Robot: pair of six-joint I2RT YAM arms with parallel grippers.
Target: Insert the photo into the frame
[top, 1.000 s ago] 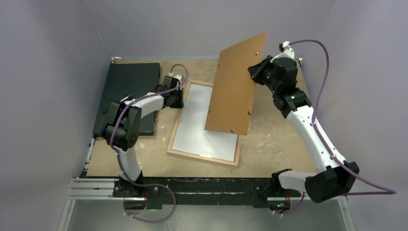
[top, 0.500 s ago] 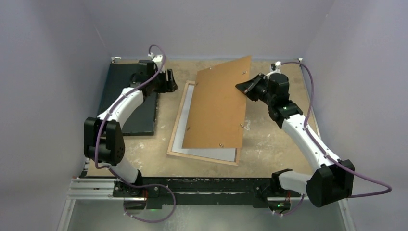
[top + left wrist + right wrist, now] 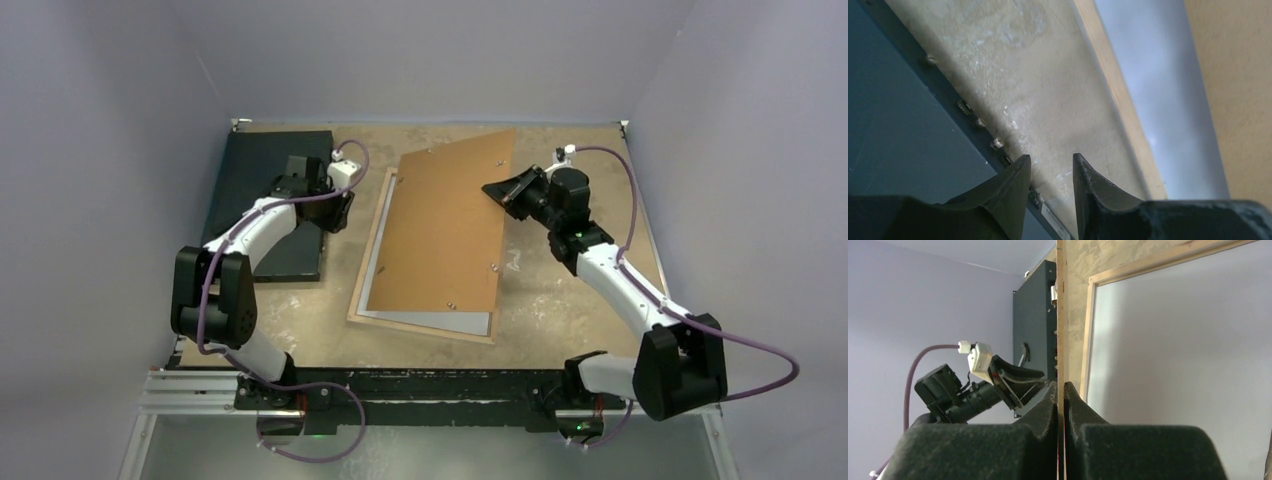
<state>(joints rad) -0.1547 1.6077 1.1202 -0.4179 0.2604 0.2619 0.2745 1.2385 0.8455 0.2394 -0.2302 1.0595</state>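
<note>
Three pale lilac walls [image 3: 420, 60] close in a chipboard table [image 3: 590, 300], scuffed white in patches; an aluminium rail [image 3: 190, 385] runs along its near edge; a flat black board [image 3: 265, 190] lies at the far left. Mid-table the frame [image 3: 418, 328] lies face down, wooden back edges up; the photo [image 3: 430, 321] lies inside it, white back up, showing only as strips along the near and left sides; a brown fibreboard backing panel [image 3: 445, 235] slants over the rest. The right gripper [image 3: 497, 192] is clamped on that panel's right edge, that side raised off the frame; the left gripper [image 3: 338, 218] hangs low over bare table between black board and frame, fingers narrowly parted, holding nothing.
</note>
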